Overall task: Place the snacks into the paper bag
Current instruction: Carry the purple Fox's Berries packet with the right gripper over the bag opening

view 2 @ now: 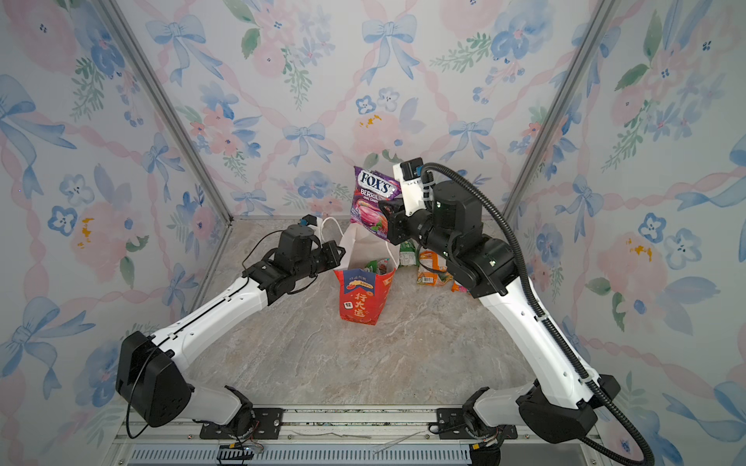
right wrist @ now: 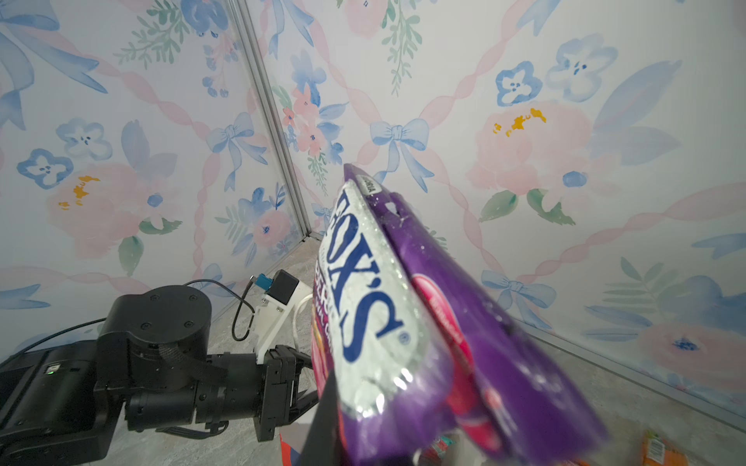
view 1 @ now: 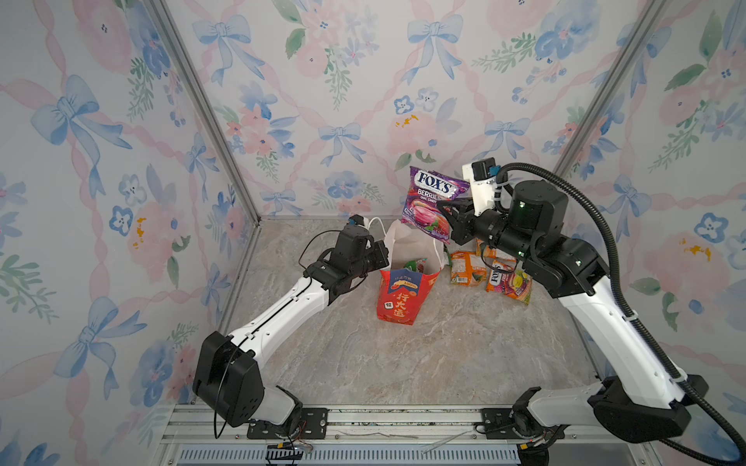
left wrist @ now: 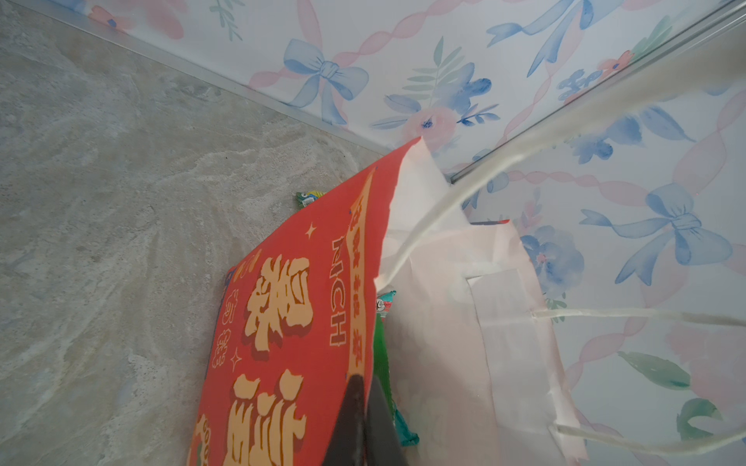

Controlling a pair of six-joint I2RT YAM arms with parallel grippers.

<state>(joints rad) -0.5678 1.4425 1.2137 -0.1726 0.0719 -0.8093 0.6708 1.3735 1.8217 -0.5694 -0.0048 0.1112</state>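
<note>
Both top views are looking down from high over the bench's (view 1: 403,363) front edge toward the back wall (view 1: 363,101), sharing nearly the whole scene. Left wrist cam is sitting close against the paper bag's (left wrist: 290,306) red side, facing a wall corner. Right wrist cam is looking past the purple packet (right wrist: 504,343), close up, toward the left arm (right wrist: 161,363).

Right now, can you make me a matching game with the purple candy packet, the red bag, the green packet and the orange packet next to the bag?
Things:
1. purple packet
2. paper bag
3. green packet
4. orange packet

Places:
A. lying on the table beside the bag
B. held up by the right gripper
C. standing open, side pinched by the left gripper
D. inside the bag

Pairs: 1-B, 2-C, 3-D, 4-A
</note>
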